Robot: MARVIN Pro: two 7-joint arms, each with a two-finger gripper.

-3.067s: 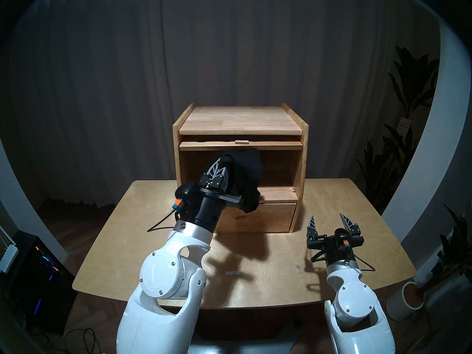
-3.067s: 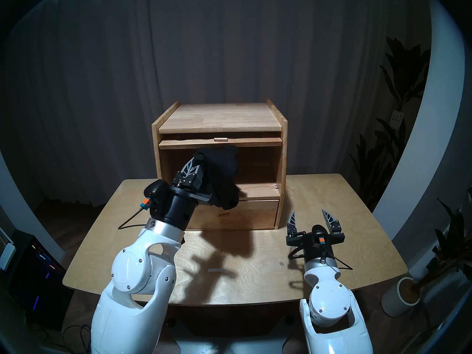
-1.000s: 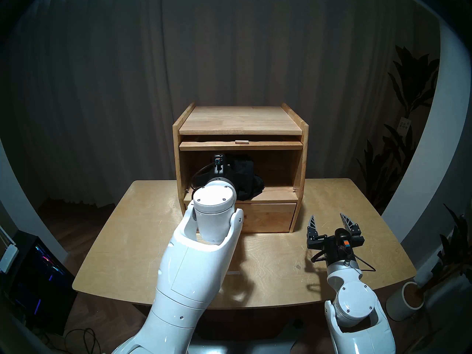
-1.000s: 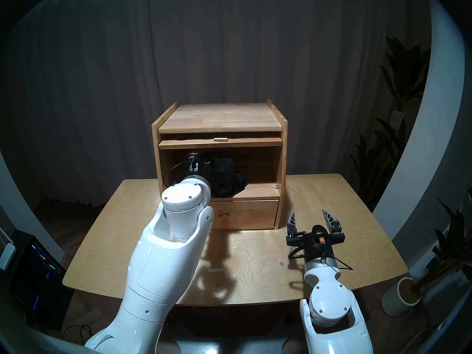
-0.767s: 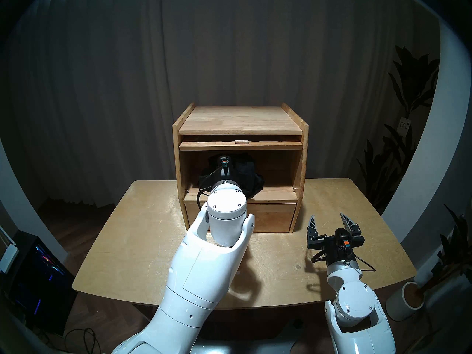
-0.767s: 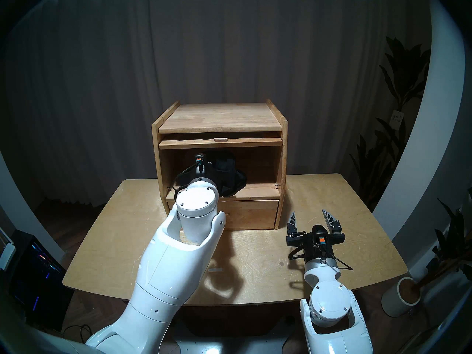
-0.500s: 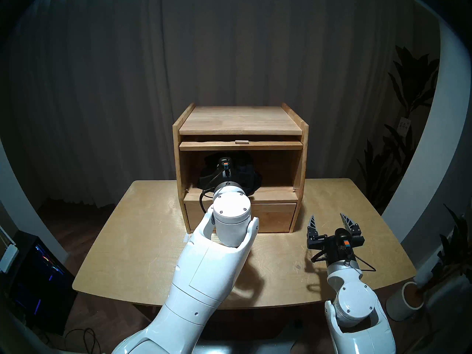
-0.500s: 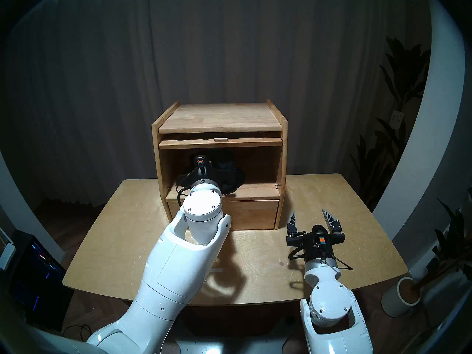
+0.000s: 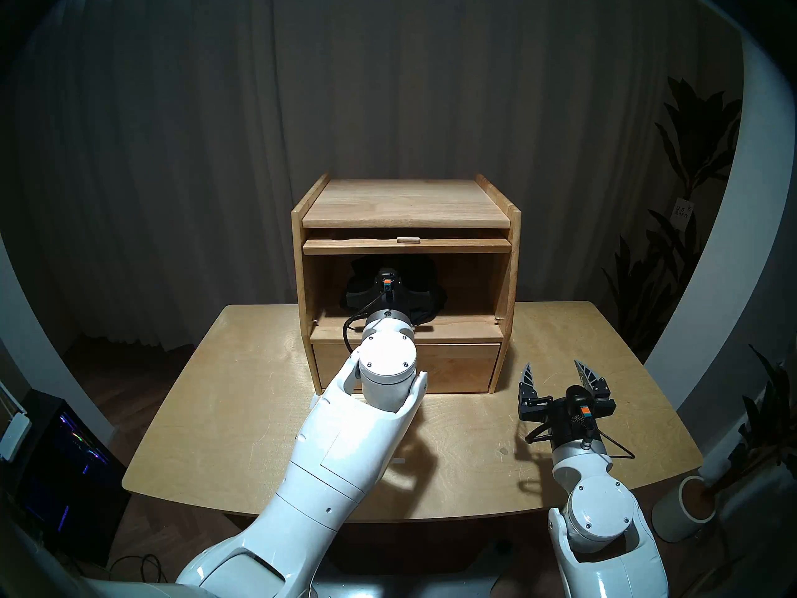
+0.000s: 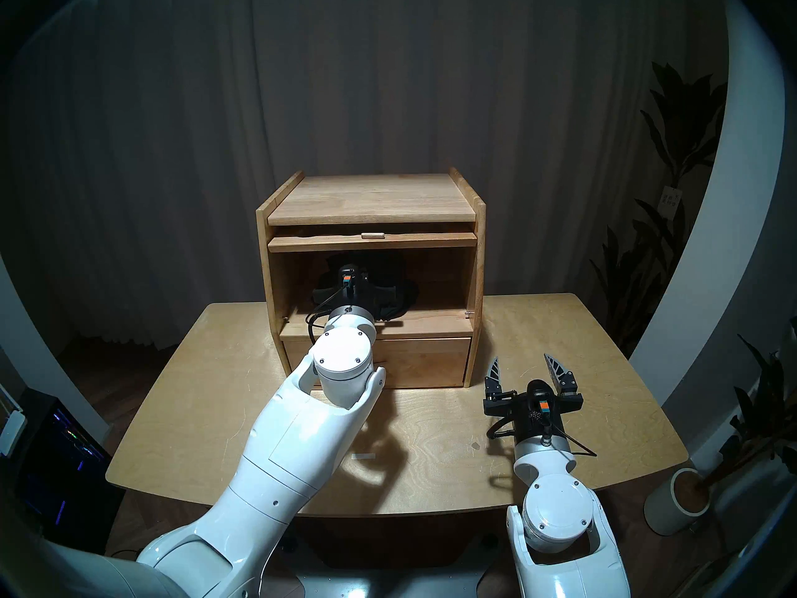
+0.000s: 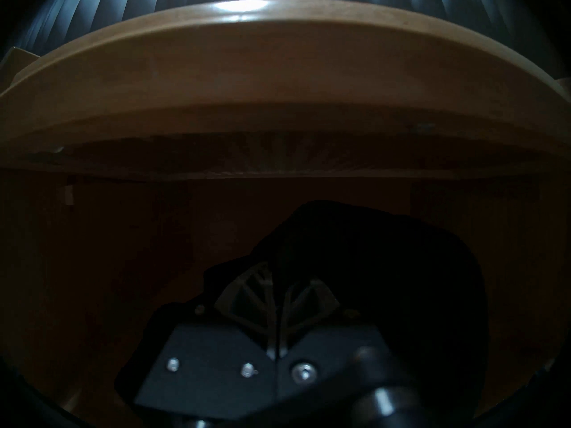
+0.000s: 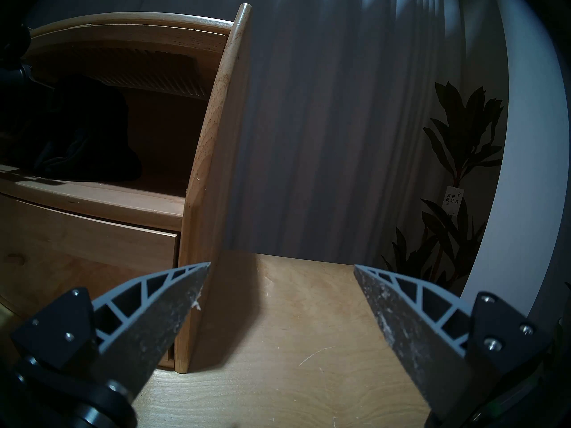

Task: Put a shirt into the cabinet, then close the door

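The light-brown cabinet point(image 9: 405, 204) stands at the back of the table. Its door point(image 9: 405, 246) is lifted flat under the top, peg handle point(image 9: 407, 239) facing me; the ribbed glass point(image 12: 154, 72) shows from below. The black shirt point(image 9: 427, 278) point(image 10: 399, 288) point(image 12: 92, 131) lies bunched in the upper compartment, left of middle. My left gripper point(image 11: 278, 287) reaches into that compartment, fingers pressed together and shut on the shirt point(image 11: 386, 263); in the head views its wrist hides it. My right gripper point(image 9: 552, 368) point(image 12: 281, 266) hovers open and empty over the table, right of the cabinet.
A plain drawer front point(image 9: 453, 366) closes the cabinet's lower part. A small white strip point(image 10: 363, 456) lies on the table point(image 9: 241, 411) near my left forearm. A potted plant point(image 9: 690, 511) stands off the right edge, a dark computer case point(image 9: 64, 454) at the left.
My left arm carried the shirt from in front of the opening into the compartment, then shifted right and deeper. The shirt now rests inside. The right arm has not moved.
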